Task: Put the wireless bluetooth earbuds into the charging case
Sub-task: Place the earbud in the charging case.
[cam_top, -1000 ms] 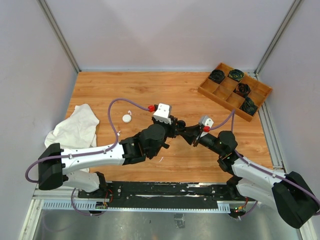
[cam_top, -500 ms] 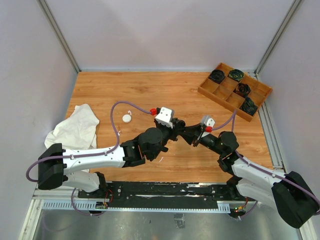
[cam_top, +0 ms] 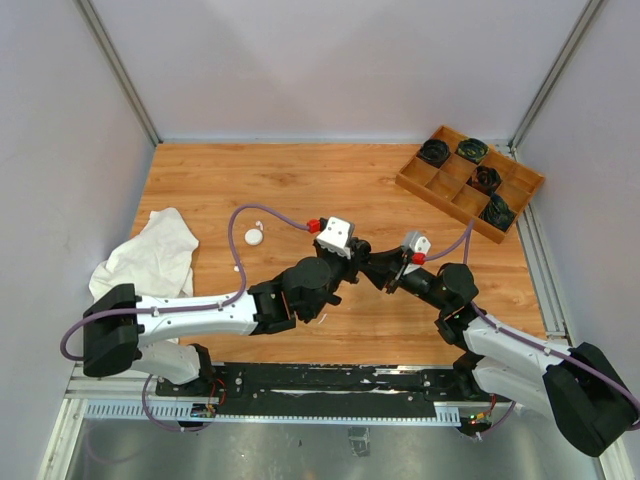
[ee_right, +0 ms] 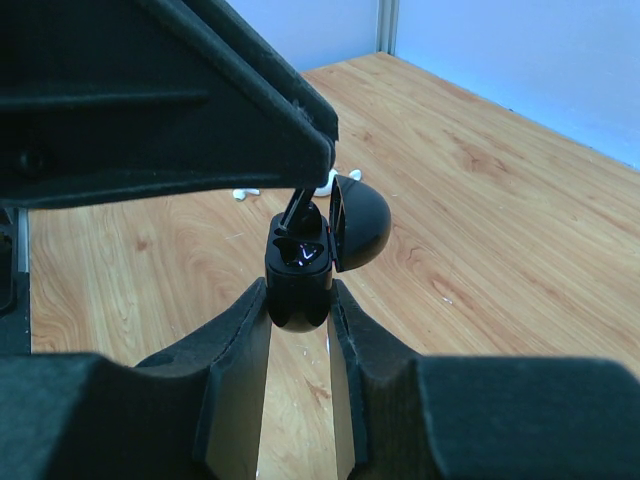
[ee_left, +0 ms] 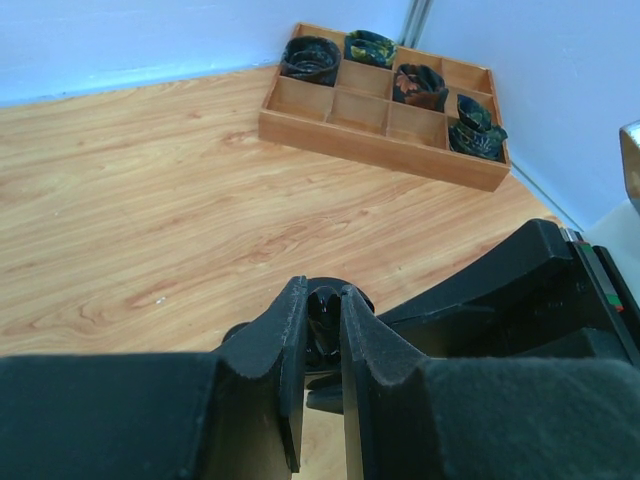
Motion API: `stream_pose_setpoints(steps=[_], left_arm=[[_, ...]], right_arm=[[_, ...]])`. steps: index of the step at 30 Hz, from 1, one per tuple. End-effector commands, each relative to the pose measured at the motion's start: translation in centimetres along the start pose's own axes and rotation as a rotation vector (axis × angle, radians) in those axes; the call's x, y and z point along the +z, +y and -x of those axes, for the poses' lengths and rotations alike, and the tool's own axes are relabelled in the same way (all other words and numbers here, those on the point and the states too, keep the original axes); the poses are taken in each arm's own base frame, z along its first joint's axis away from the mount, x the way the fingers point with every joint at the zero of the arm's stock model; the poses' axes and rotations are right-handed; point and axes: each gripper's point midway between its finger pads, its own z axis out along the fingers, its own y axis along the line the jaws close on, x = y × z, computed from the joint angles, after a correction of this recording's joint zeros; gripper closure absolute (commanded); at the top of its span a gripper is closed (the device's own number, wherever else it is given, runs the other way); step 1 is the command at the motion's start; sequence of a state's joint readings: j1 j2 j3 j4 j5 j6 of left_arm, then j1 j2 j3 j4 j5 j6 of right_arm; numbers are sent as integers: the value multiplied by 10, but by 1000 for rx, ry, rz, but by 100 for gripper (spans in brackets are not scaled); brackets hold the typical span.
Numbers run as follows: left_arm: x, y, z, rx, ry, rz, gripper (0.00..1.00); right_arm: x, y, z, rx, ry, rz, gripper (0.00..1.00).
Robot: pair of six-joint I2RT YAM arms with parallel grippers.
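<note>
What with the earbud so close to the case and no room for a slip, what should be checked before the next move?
1. Black charging case clamped in right gripper: ok.
2. Lid swung open, out of the way: ok.
3. Black earbud pinched in left gripper: ok.
4. Earbud tip at the case opening: ok.
5. Earbud fully seated: not ok, it sticks out above the rim.
6. Which socket it is lined up with, and whether the other is free: cannot tell.
</note>
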State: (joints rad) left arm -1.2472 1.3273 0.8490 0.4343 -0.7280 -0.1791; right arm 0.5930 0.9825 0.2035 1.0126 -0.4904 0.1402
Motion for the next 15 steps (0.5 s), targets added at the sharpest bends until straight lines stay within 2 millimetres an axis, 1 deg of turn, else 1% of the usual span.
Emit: stream_pose_setpoints(steps=[1, 5, 15], left_arm=[[1, -2, -2, 8, -16, 10, 85], [2, -1, -7, 17, -10, 18, 86], [-1, -1, -12, 32, -3, 11, 85]], right_arm=[[0, 8, 12, -8, -53, 31, 99], [0, 8, 12, -6, -54, 31, 99], [0, 8, 12, -4, -55, 26, 99]])
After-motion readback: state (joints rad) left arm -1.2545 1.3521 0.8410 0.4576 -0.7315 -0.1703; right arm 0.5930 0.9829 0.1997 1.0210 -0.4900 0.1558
